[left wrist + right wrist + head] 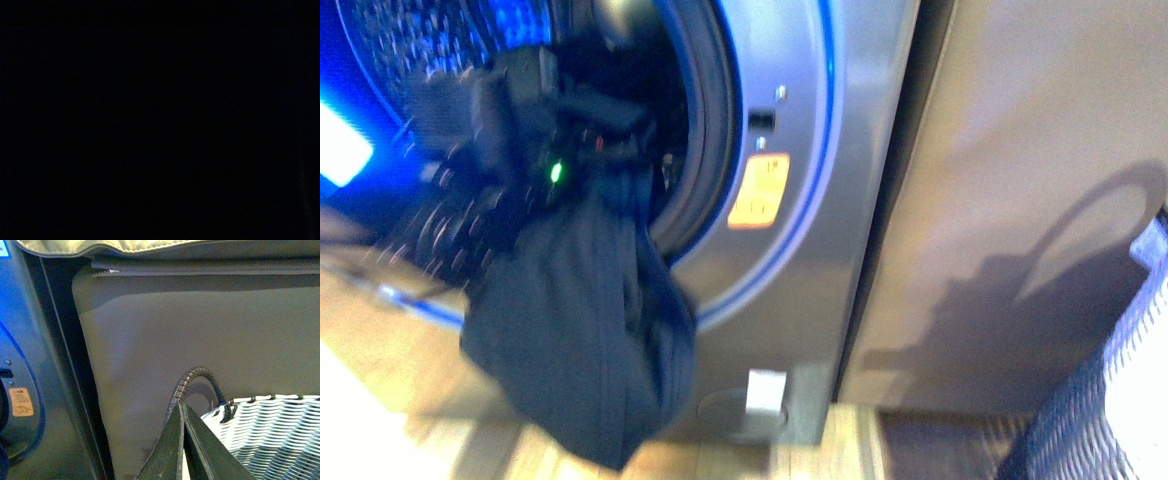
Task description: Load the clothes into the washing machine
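Though limp, dark draped clothes [582,330]

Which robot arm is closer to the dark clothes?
Left. The left arm is right against the clothes hanging out of the round opening of the washing machine. The right pincer is off to the side, shut, above the white woven basket.

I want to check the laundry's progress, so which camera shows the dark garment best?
The front view: the clothes hang from the washing machine porthole, down over its rim, though blurred. The left wrist view is dark. The right wrist view shows the washer's front but no clear garment.
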You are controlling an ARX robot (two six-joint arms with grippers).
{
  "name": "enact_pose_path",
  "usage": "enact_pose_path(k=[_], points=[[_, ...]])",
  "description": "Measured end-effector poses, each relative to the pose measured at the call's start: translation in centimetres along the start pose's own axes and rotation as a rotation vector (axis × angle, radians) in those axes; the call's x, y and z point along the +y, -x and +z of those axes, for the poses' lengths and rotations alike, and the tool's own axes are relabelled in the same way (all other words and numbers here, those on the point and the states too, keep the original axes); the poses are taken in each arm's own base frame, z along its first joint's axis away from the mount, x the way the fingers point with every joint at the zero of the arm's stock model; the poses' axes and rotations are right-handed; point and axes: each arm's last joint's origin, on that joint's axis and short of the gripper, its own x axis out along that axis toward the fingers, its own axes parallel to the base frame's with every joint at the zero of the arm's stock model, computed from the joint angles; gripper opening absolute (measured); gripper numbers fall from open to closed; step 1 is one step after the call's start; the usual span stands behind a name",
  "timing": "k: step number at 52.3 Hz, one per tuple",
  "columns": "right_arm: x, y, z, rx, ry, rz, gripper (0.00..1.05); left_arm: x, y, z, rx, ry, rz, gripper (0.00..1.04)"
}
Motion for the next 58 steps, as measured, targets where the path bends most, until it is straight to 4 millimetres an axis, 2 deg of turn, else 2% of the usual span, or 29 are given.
enact_pose_path(k=[11,20,46,58], points=[[-0.9,1.1,-1.4,0.002,0.000,0.011,0.02,0.2,-4.3,0.6,-0.004,0.002,0.056,0.16],[-1.8,1.6,-2.0,-0.002,-0.001,-0.010,0.02,0.3,-6.2,0.6,-0.001,0.003,0.082,0.16],[-1.8,2.8,-3.8,-0.006,0.000,-0.007,0.02,-0.1,-10.0,0.8,0.015,-0.021,0.146,0.16],[-1.8,3.2,-3.8,-0.012,0.000,-0.007,0.02,0.2,-11.6,0.7,0.058,-0.035,0.163,0.16]])
